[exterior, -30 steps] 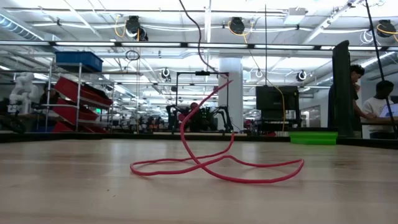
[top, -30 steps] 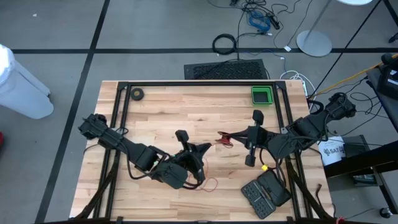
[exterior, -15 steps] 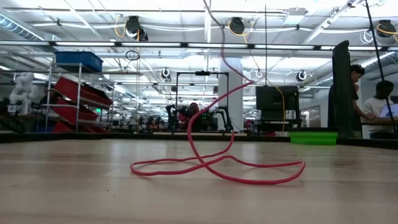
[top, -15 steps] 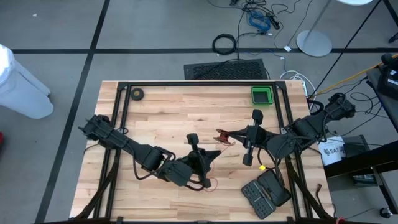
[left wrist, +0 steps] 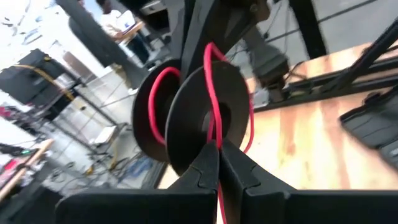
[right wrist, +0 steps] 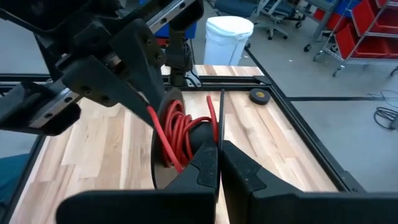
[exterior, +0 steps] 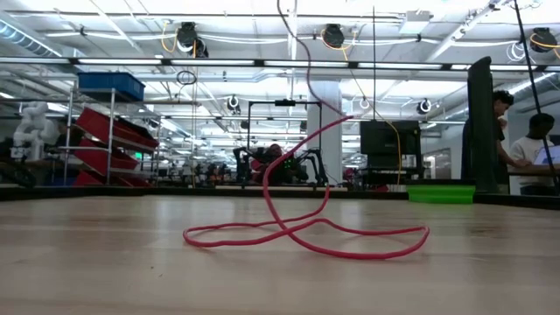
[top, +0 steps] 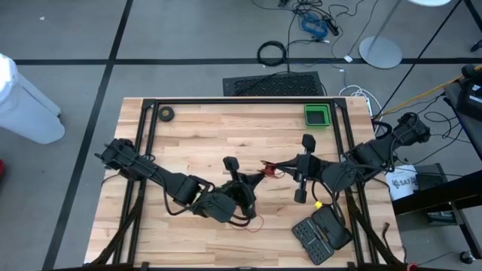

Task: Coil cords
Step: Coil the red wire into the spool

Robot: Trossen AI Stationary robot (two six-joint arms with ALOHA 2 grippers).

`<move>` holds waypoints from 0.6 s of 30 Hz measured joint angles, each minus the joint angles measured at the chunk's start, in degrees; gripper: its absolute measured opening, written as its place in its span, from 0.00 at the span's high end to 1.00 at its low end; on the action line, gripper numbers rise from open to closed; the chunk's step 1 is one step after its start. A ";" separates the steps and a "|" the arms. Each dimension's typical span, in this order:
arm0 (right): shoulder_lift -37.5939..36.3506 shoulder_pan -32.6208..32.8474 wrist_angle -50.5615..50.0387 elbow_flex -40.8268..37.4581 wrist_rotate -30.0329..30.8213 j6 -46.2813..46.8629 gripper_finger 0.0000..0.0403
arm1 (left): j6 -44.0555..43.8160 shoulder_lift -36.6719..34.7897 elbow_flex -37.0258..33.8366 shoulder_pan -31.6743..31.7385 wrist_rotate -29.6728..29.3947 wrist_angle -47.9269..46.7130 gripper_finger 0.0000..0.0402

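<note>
A thin red cord [exterior: 306, 236] lies in a loose loop on the table, and a strand of it rises out of the low view's top. Its upper part is wound on a black reel [right wrist: 180, 140] held above the table's middle. My right gripper [top: 280, 167] is shut on the reel. My left gripper [top: 252, 183] stands just to the reel's left and near side, shut on the cord close to the reel [left wrist: 205, 118]. My left gripper pinches the red cord [left wrist: 217, 163] between its two fingertips, a single strand just off the reel. The strand runs from the reel's winding, over the flange's rim, into the fingers. The cord behind the fingers is hidden by the gripper. My right gripper pinches the rim of one reel flange [right wrist: 219, 127] between its two fingers, coming from the table's right side and slanting a little down. The reel is lifted clear of the table, its flanges on edge, with red turns [right wrist: 177, 134] between them.
A green bin [top: 317, 115] sits at the far right and a small black roll [top: 166, 114] at the far left. A black case [top: 321, 235] and a small yellow thing [top: 319, 203] lie near right. People stand beyond the table [exterior: 525, 149].
My left gripper has gone toward the table's right edge, closer to the reel, staying shut on the cord. The cord's rising strand has swung to the right with it; the loop on the table has stayed put.
</note>
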 joint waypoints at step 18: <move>-0.02 0.63 -0.72 0.04 -6.42 0.44 1.00 | 0.50 -3.27 -0.05 -4.15 -8.22 -4.93 1.00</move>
